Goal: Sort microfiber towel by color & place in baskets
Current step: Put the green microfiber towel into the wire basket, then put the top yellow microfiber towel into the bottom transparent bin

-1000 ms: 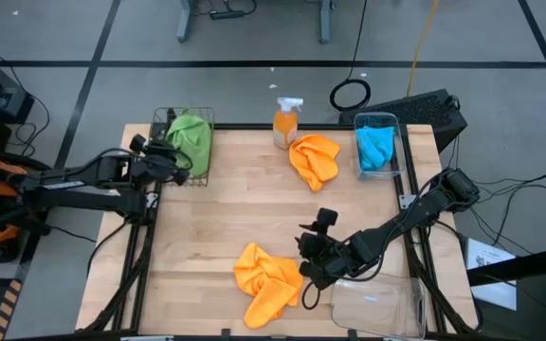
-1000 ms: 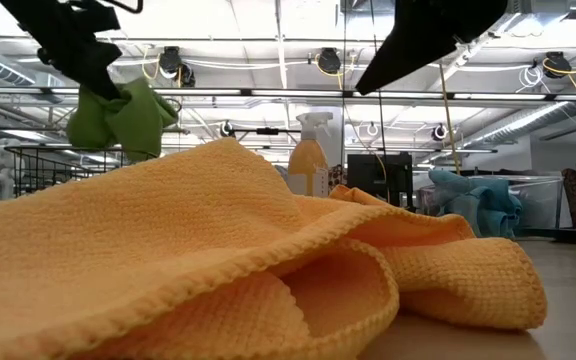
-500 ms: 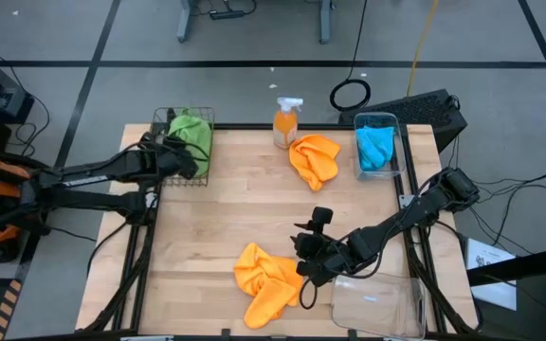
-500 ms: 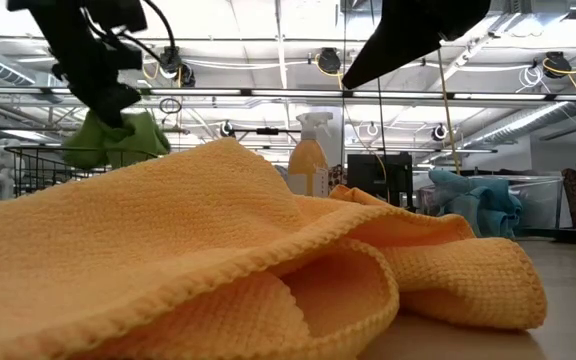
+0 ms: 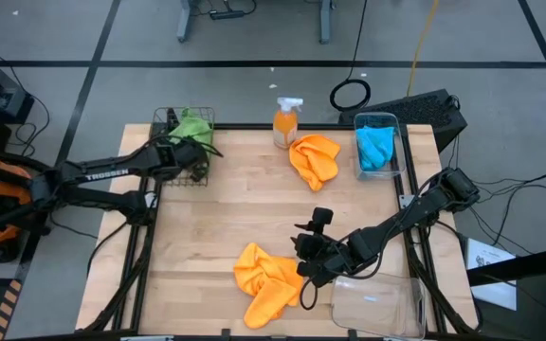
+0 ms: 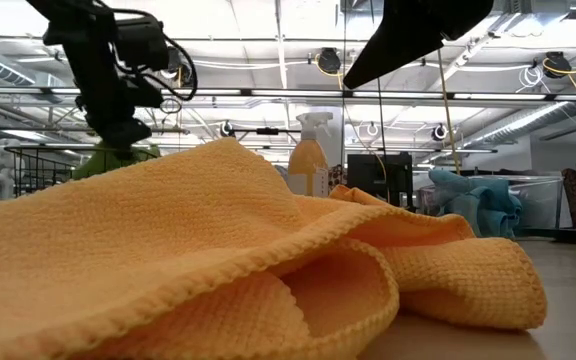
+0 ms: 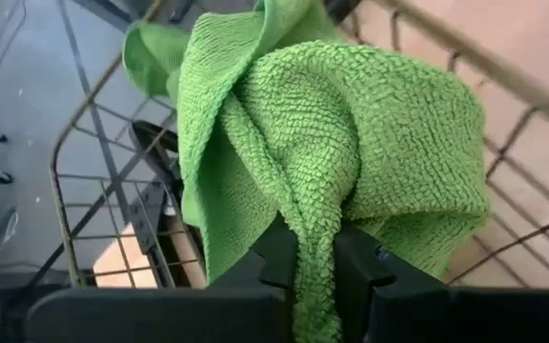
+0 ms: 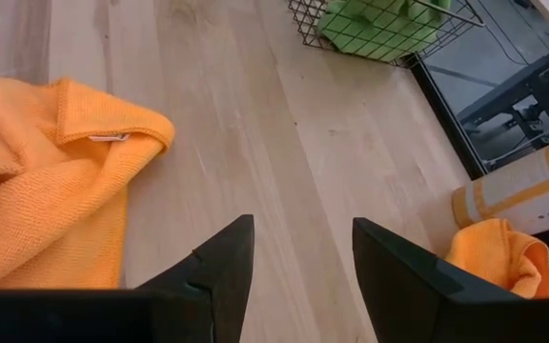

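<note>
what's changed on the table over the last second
The left gripper carried its green towel down into the black wire basket, fingers pinching it. The right gripper, open, edged toward the near orange towel. Other towels, spray bottle unchanged.

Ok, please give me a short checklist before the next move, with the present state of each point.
1. Green microfiber towel is inside the black wire mesh basket: ok.
2. Left claw has let go of the green towel: not ok, a fold is between its fingers.
3. Right claw is open and holds nothing: ok.
4. Right claw is near the front crumpled orange microfiber towel: ok, just beside it.
5. Clear plastic basket at the front right has no cloth in it: ok.
6. Bright blue towel lies in the back clear basket: ok.
</note>
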You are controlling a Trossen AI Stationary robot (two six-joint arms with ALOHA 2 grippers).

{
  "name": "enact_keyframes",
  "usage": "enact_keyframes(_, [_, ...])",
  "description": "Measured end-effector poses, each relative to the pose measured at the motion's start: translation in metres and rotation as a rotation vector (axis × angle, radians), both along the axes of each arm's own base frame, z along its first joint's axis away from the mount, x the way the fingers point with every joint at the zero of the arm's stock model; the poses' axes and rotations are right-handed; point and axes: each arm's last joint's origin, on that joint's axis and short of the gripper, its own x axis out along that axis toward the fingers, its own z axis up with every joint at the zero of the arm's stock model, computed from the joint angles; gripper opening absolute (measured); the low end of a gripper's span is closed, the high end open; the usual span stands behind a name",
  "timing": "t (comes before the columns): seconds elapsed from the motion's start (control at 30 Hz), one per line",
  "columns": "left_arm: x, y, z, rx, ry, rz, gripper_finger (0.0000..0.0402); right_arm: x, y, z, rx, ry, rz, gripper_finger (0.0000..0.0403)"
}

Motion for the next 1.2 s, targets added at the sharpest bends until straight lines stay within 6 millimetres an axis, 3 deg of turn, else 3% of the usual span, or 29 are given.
enact_keyframes(0.37, [-0.005,0.006,-0.004,-0.038,-0.014,0.033,0.0080,0.000,0.000,0.000,0.004,-0.002,-0.003,0.0169])
enact_keyframes(0.73, [-0.001,-0.001,-0.006,-0.154,-0.076,-0.027,0.0188,0.000,0.000,0.000,0.010,-0.005,-0.008,0.0169])
enact_keyframes(1.03, [-0.004,-0.005,0.010,-0.151,-0.164,-0.014,0.0199,-0.001,0.000,0.000,0.005,-0.001,-0.009,0.0169])
enact_keyframes(1.2, [-0.004,-0.021,0.026,-0.214,-0.307,-0.149,0.0199,0.003,-0.005,-0.004,-0.077,-0.040,-0.085,0.0169])
